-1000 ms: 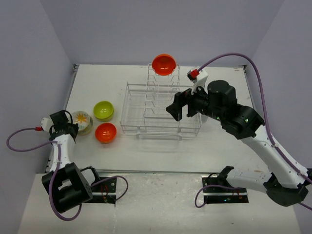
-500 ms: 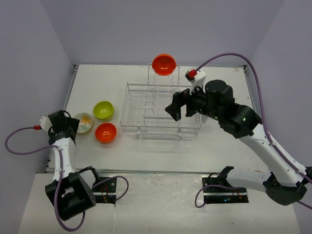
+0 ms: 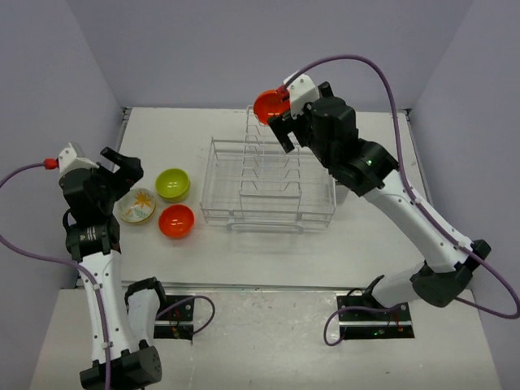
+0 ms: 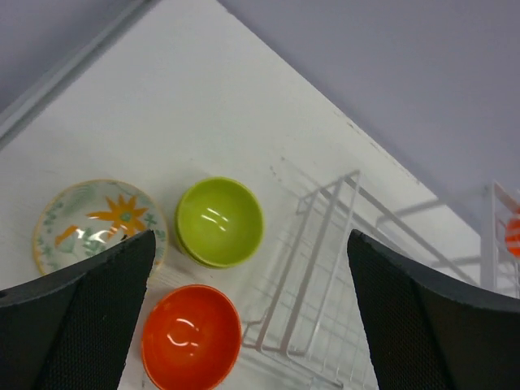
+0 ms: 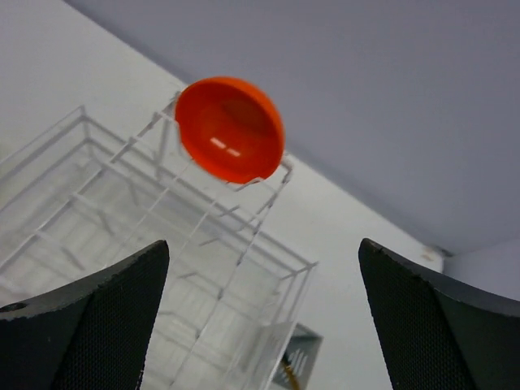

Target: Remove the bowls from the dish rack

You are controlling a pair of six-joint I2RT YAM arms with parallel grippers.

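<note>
Left gripper (image 4: pixel 250 237): jaws wide apart, empty, above three bowls on table (image 3: pixel 366 236) left of dish rack (image 3: pixel 268 191): cream flower bowl (image 3: pixel 136 205), lime-green bowl (image 3: pixel 172 184), near orange-red bowl (image 3: pixel 176 221).
Right gripper (image 5: pixel 262 245): jaws wide apart, empty, near far orange-red bowl (image 5: pixel 230 128), on edge atop the rack's tall section.

Orange-red bowl (image 3: pixel 266 106) on edge atop dish rack (image 3: pixel 268 195); three bowls (image 3: pixel 172 184) beside.

Glossy bowls (image 4: pixel 219 221) (white wire rack (image 3: pixel 268 213))
</note>
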